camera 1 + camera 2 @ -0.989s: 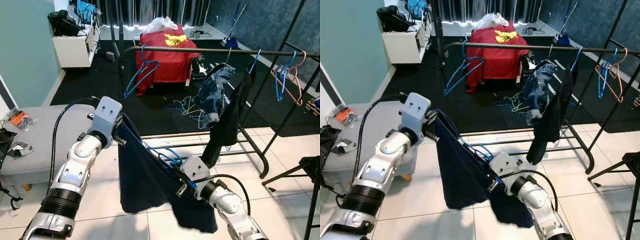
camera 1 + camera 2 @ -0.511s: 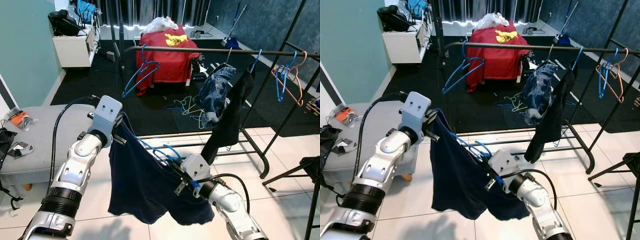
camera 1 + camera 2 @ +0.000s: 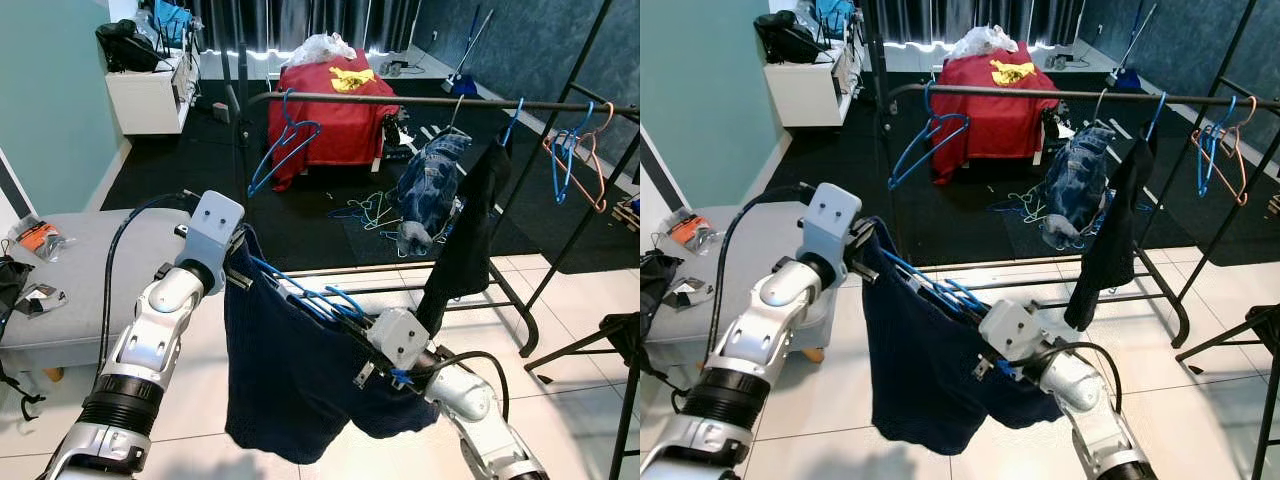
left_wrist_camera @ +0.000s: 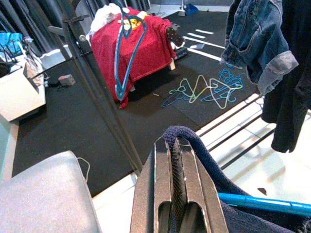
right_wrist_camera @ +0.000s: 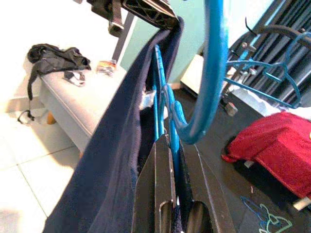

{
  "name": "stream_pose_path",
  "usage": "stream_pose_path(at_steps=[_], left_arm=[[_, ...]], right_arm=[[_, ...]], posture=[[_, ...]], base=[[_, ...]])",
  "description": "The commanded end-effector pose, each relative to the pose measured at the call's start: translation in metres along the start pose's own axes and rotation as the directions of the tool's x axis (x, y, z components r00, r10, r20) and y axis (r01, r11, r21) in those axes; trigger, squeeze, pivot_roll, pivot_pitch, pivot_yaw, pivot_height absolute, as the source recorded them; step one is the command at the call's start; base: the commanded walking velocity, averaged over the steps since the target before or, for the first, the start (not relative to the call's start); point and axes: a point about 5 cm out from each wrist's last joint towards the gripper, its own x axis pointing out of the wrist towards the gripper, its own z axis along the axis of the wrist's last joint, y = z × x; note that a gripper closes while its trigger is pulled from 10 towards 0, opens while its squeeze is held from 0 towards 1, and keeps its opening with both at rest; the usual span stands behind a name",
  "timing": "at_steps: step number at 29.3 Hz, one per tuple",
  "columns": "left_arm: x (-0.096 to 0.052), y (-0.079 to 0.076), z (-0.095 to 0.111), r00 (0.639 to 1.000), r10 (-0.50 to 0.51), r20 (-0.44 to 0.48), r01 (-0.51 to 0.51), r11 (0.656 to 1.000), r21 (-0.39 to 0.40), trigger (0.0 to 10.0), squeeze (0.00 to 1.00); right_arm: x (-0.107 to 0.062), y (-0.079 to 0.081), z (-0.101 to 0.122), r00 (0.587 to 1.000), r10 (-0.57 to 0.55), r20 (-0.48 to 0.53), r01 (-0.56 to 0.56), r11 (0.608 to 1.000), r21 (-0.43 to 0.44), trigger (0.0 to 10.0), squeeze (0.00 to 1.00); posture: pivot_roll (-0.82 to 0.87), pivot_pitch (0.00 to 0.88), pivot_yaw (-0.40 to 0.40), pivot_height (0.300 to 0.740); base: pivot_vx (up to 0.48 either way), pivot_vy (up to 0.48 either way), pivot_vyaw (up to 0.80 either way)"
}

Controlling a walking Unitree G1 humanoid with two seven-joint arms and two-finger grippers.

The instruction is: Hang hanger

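- Navy cloth (image 3: 290, 370) hangs between my two arms, partly on a blue hanger (image 3: 305, 297), nearest of all, over the white tiles (image 3: 560, 320).
- My left gripper (image 4: 176, 160) has its fingers together, pinching the cloth's top edge at upper left.
- My right gripper (image 5: 170, 160) is clamped on the hanger, and its hook (image 5: 211, 73) rises just beyond the fingers.
- Progress, as I judge it: the garment is only partly on the hanger, and the hook is not on the rail (image 3: 420, 101), which is well apart and higher, so the rest of the fitting, the lift, carry and hooking are all left.
- Left of me sits a grey bench (image 3: 90, 290) with small clutter on it.
- Farther on, the rack carries jeans (image 3: 425, 190), a black garment (image 3: 465, 240), one bare blue hanger at its left end (image 3: 283, 145) and more (image 3: 575, 155) at far right.
- Beyond the tiles lies black matting (image 3: 300, 220) with loose hangers (image 3: 380, 215) scattered on it.
- Farthest, a red cover (image 3: 335, 115) lies over some furniture, a white cabinet (image 3: 150, 95) stands left, and dark curtains close the room.
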Motion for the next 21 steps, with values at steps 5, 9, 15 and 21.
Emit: stream_pose_path(at_steps=[5, 9, 15, 21], left_arm=[[0.001, 0.000, 0.000, 1.000, 0.005, 0.005, -0.005, 1.000, -0.005, 0.0, 0.00], [0.001, 0.003, -0.006, 0.999, 0.039, -0.020, -0.039, 0.999, -0.017, 0.0, 0.00], [0.005, 0.020, -0.013, 0.989, 0.136, -0.056, -0.137, 0.991, -0.011, 0.0, 0.00], [0.008, 0.040, -0.012, 0.980, 0.190, -0.061, -0.190, 0.982, 0.012, 0.0, 0.00]], right_arm=[[-0.003, -0.001, 0.009, 0.998, -0.005, 0.065, 0.007, 0.999, -0.032, 10.0, 0.00], [-0.008, -0.001, 0.009, 0.996, -0.041, 0.077, 0.044, 0.998, -0.046, 10.0, 0.00], [-0.023, 0.002, -0.005, 0.986, -0.167, 0.009, 0.167, 0.986, 0.027, 10.0, 0.00], [-0.031, 0.008, -0.008, 0.982, -0.189, 0.011, 0.187, 0.980, 0.067, 10.0, 0.00]], posture=[[-0.01, 0.000, -0.015, 0.740], [-0.01, 0.000, -0.016, 0.740], [-0.02, 0.000, -0.014, 0.740], [-0.02, 0.000, -0.012, 0.740]], base=[[0.000, 0.000, 0.00], [0.000, 0.000, 0.00], [0.000, 0.000, 0.00], [0.000, 0.000, 0.00]])
